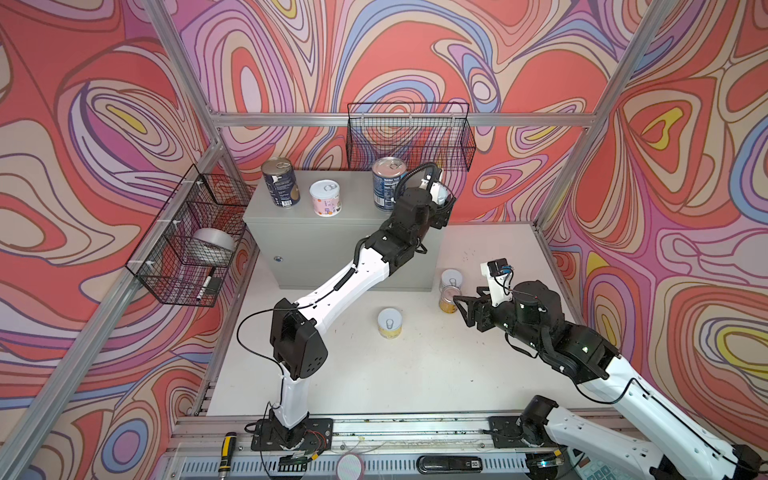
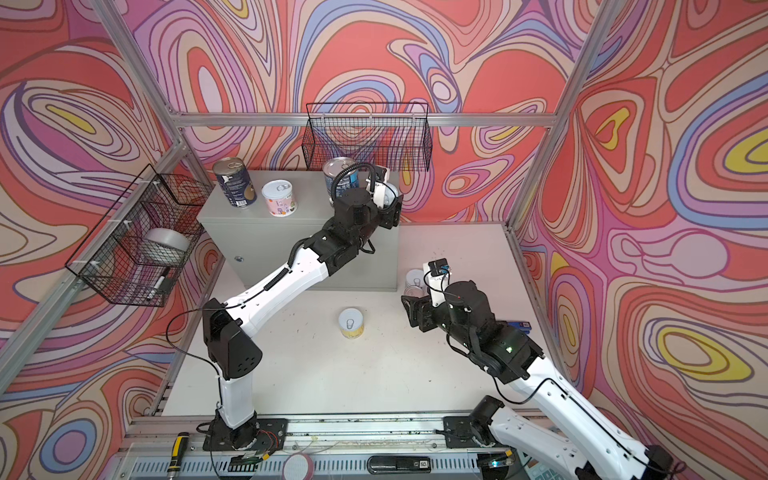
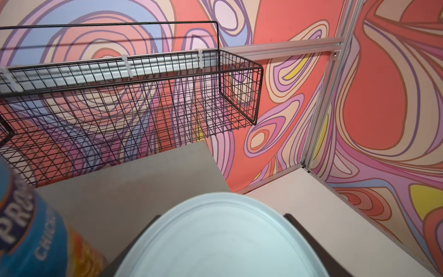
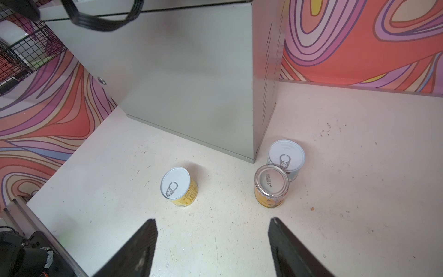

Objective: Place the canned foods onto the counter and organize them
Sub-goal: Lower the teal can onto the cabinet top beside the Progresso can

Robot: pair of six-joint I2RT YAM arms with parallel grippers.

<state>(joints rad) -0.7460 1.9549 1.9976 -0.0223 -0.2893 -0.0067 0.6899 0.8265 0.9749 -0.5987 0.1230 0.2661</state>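
Left gripper (image 1: pixel 444 198) is raised over the right end of the cabinet (image 1: pixel 299 245), its fingers clamped on a short pale can (image 3: pixel 220 239); beside it on the cabinet top stand a tall blue can (image 1: pixel 384 183), a pink can (image 1: pixel 325 197) and a second tall blue can (image 1: pixel 279 181). Right gripper (image 4: pixel 213 247) hangs over the white table (image 1: pixel 415 374) with fingers apart and nothing between them. Ahead of it a yellow can (image 4: pixel 178 187) stands alone, while an orange can (image 4: pixel 271 185), bottom up, touches a white can (image 4: pixel 286 158) at the cabinet's corner.
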